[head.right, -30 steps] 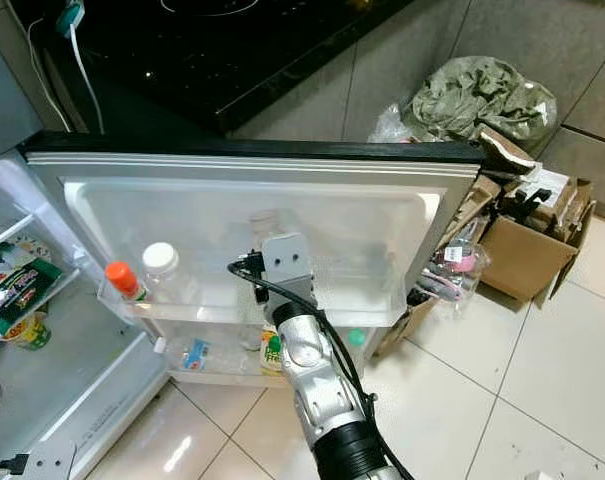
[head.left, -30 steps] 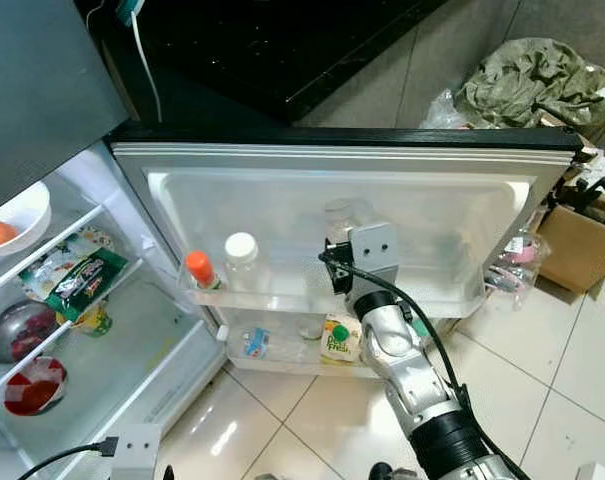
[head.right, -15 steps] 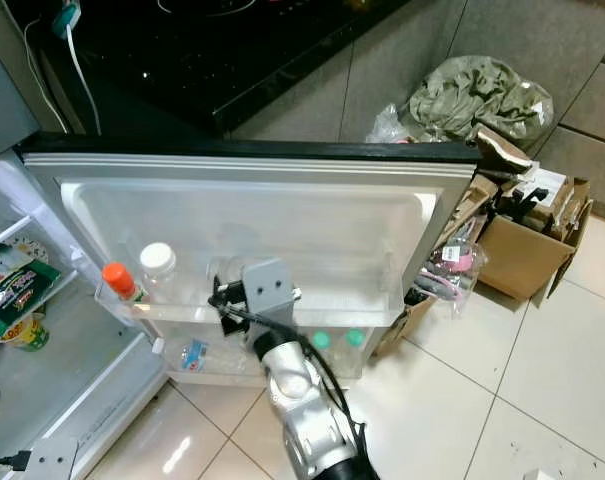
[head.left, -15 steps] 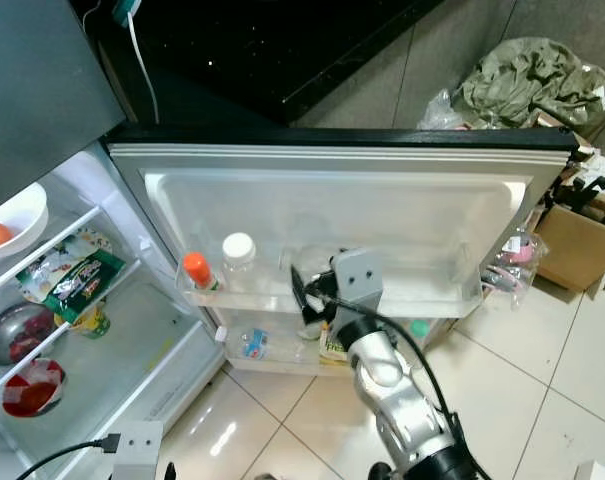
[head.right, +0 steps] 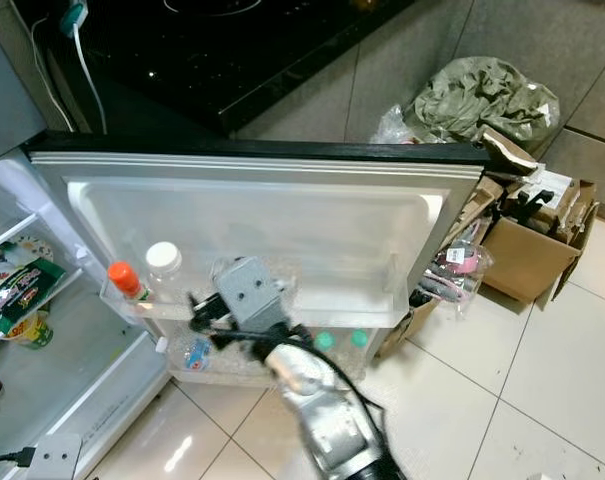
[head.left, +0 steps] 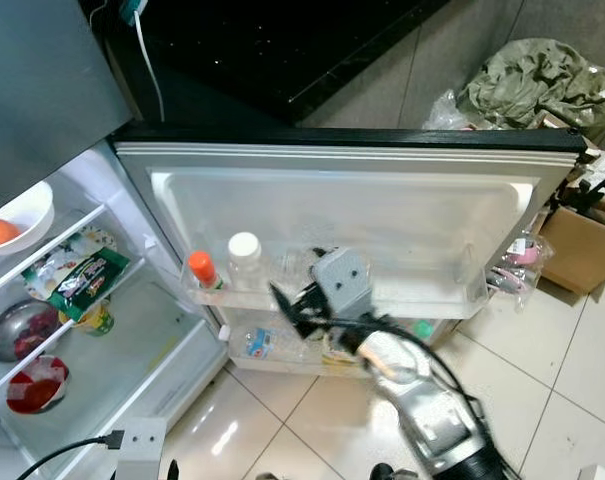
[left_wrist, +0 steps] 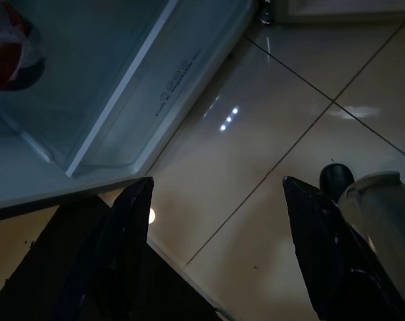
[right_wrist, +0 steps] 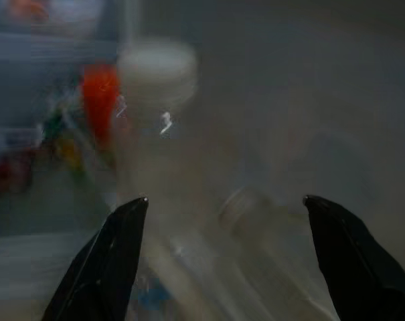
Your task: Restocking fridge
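In the left eye view you have the fridge door (head.left: 342, 190) swung wide, and your right end effector (head.left: 294, 312) sits just in front of its upper door shelf (head.left: 422, 300), fingers spread and holding nothing. On that shelf stand an orange-capped bottle (head.left: 200, 270) and a white-capped bottle (head.left: 245, 262), side by side; a clear bottle (head.left: 292, 265) seems to lie tilted just beside them, though the blur makes that hard to confirm. Below, the lower door shelf (head.left: 272, 352) carries a carton (head.left: 338, 345) and clear bottles. Inside the fridge to your left are a bowl (head.left: 22, 215) with an orange fruit and a snack bag (head.left: 77, 280).

The right eye view shows the same: the right end effector (head.right: 204, 318) is released, close to the shelf front, with the bottles just beyond it.

In the left wrist view your left end effector (left_wrist: 215, 247) hangs idle over the floor tiles (left_wrist: 269, 134), fingers apart, empty.

The right wrist view is blurred, but the two black fingers (right_wrist: 108, 261) stand wide apart, the white cap (right_wrist: 156, 63) and orange cap (right_wrist: 98, 90) ahead, and a pale lid-like shape (right_wrist: 239, 207) between the fingers.

You look to be at the placing step on the door shelf, likely with the clear bottle not sitting right. Your next move probably calls for centring on it and closing gently, without knocking its neighbours.
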Tool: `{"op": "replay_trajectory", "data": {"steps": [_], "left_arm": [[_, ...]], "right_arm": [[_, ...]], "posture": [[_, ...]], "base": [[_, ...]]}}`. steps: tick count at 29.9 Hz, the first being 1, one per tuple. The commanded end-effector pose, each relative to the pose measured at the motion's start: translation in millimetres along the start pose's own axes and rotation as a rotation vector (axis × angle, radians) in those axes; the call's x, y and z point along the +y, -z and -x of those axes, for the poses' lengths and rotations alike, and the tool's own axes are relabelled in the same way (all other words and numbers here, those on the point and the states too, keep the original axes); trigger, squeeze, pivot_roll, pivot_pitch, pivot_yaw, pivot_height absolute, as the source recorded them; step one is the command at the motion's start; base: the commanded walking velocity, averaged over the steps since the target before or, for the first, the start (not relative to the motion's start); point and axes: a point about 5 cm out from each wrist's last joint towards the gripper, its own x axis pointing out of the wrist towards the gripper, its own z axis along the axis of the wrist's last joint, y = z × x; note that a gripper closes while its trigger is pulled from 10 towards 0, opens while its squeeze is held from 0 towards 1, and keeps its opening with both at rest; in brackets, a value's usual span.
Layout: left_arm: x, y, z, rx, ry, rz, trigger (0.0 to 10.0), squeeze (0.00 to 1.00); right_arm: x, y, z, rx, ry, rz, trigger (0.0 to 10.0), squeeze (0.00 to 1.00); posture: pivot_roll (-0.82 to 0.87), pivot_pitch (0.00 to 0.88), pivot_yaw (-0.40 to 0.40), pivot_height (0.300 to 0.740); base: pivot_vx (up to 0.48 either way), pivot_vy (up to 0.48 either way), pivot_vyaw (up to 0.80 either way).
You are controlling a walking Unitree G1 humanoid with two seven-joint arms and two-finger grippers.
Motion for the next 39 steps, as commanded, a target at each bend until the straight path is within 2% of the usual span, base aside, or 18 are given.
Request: {"op": "replay_trajectory", "data": {"steps": [1, 4, 6, 7, 8, 9, 12, 13, 14, 15, 20, 24, 29, 39], "left_arm": [[7.6, 14, 2.5, 0.052, -0.01, -0.025, 10.0, 0.0], [7.3, 11, -0.3, 0.049, -0.006, -0.026, 10.0, 0.0], [7.3, 11, -0.3, 0.049, -0.006, -0.026, 10.0, 0.0], [6.4, 10, -1.3, 0.047, -0.003, -0.027, 10.0, 0.0], [3.4, 9, -2.8, 0.045, 0.005, -0.03, 10.0, 0.0], [2.1, 8, -3.1, 0.044, 0.009, -0.03, 10.0, 0.0], [1.0, 8, -3.1, 0.042, 0.011, -0.03, 10.0, 0.0], [1.7, 7, -2.7, 0.037, 0.013, -0.036, 10.0, 0.0], [3.3, 7, -2.3, 0.035, 0.011, -0.038, 10.0, 0.0], [3.3, 7, -2.3, 0.035, 0.011, -0.038, 10.0, 0.0], [12.1, 9, -1.1, 0.039, -0.008, -0.044, 10.0, 0.0], [10.8, 10, -1.3, 0.039, -0.009, -0.042, 10.0, 0.0], [6.4, 10, -1.5, 0.039, -0.003, -0.038, 10.0, 0.0], [2.3, 9, -3.3, 0.037, 0.0, -0.028, 10.0, 0.0]], "right_arm": [[-14.2, 9, 8.9, 0.104, -0.074, -0.003, 10.0, 0.0], [-32.5, 14, 13.2, 0.162, -0.138, -0.037, 10.0, 0.0], [-32.5, 14, 13.2, 0.162, -0.138, -0.037, 10.0, 0.0], [-41.6, 14, 11.1, 0.182, -0.15, -0.04, 10.0, 0.0], [-65.0, 10, 0.5, 0.22, -0.151, -0.02, 10.0, 0.0], [-73.9, 7, -4.6, 0.228, -0.148, -0.017, 10.0, 0.0], [-83.1, 1, -11.6, 0.226, -0.142, -0.013, 10.0, 0.0], [-96.2, -14, -21.9, 0.201, -0.132, -0.014, 10.0, 0.0], [-100.6, -23, -26.2, 0.179, -0.146, -0.021, 10.0, 0.0], [-100.6, -23, -26.2, 0.179, -0.146, -0.021, 10.0, 0.0], [-104.9, -58, -31.6, 0.088, -0.271, -0.051, 10.0, 0.0], [-105.9, -64, -34.1, 0.066, -0.304, -0.042, 10.0, 0.0], [-104.8, -62, -36.6, 0.065, -0.322, -0.022, 10.0, 0.0], [-95.3, -37, -32.3, 0.161, -0.368, 0.114, 10.0, 0.0]], "posture": [[-0.04, 0.253, 0.066, 0.71], [-0.05, 0.253, 0.067, 0.71], [-0.05, 0.253, 0.067, 0.71], [-0.06, 0.252, 0.069, 0.71], [-0.06, 0.246, 0.071, 0.71], [-0.06, 0.246, 0.071, 0.71], [-0.05, 0.245, 0.072, 0.71], [-0.04, 0.244, 0.073, 0.71], [-0.04, 0.244, 0.073, 0.71], [-0.04, 0.244, 0.073, 0.71], [-0.03, 0.244, 0.073, 0.71], [-0.02, 0.244, 0.068, 0.71], [-0.03, 0.243, 0.066, 0.71], [-0.03, 0.239, 0.056, 0.71]], "base": [[0.0, 0.0, 0.0], [0.0, 0.0, 0.0], [0.0, 0.0, 0.0], [0.0, 0.0, 0.0], [0.0, 0.0, 0.0], [0.0, 0.0, 0.0], [0.0, 0.0, 0.0], [0.0, 0.0, 0.0], [0.0, 0.0, 0.0], [0.0, 0.0, 0.0], [0.0, 0.0, 0.0], [0.0, 0.0, 0.0], [0.0, 0.0, 0.0], [0.0, 0.0, 0.0]]}}
